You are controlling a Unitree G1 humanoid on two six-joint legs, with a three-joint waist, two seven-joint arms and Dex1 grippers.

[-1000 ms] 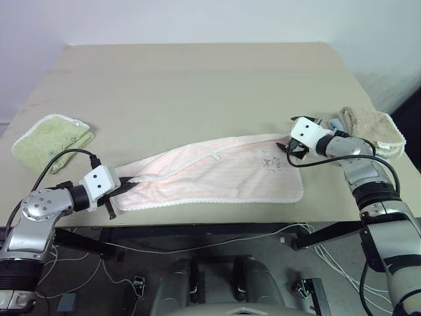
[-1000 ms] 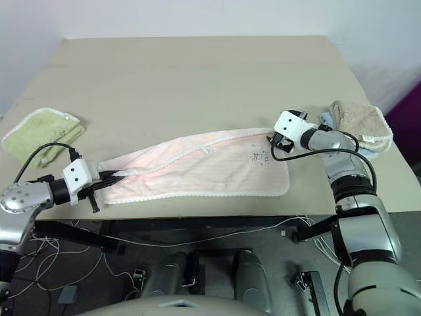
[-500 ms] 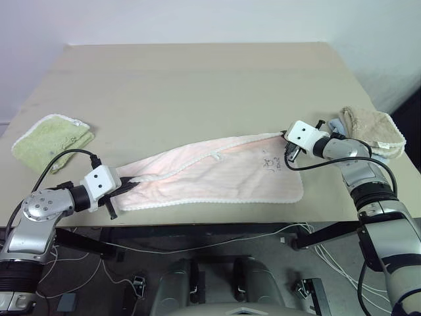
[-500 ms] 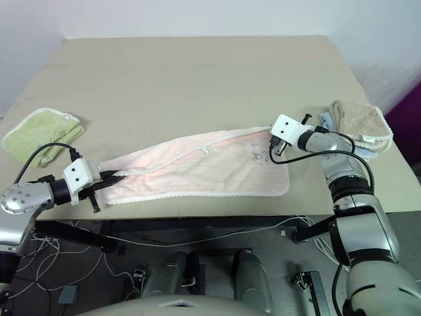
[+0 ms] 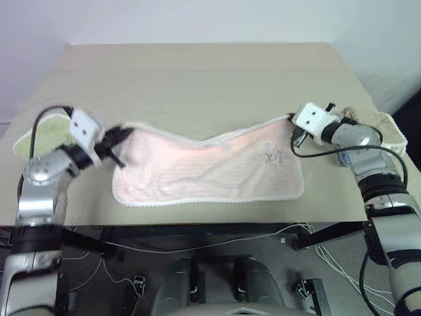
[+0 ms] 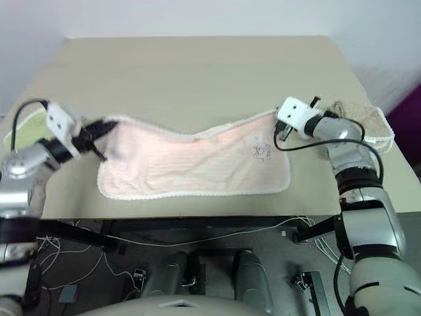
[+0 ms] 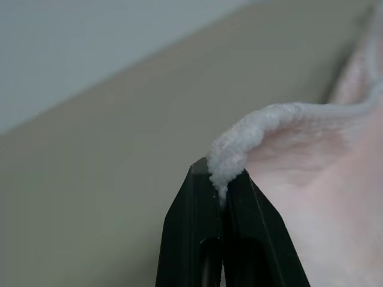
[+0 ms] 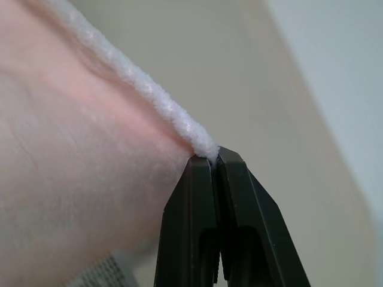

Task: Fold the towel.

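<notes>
Raised since before, towel [image 5: 204, 168] stretched between left pincer [image 5: 120, 135], right pincer [image 5: 294, 133], both clamping corners

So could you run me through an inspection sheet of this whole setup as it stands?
Surface: beige table, far half bare.
Job's things: pink towel spread out, far long edge lifted at both corners and sagging between, near edge on the table.
Clutter: green folded towel at the left edge; beige folded towel at the right edge.
Grippers: left gripper shut on the towel's far left corner; right gripper shut on its far right corner.
Cables: black cable looping off the right wrist; white cables under the table.
Surroundings: pale wall behind.
</notes>
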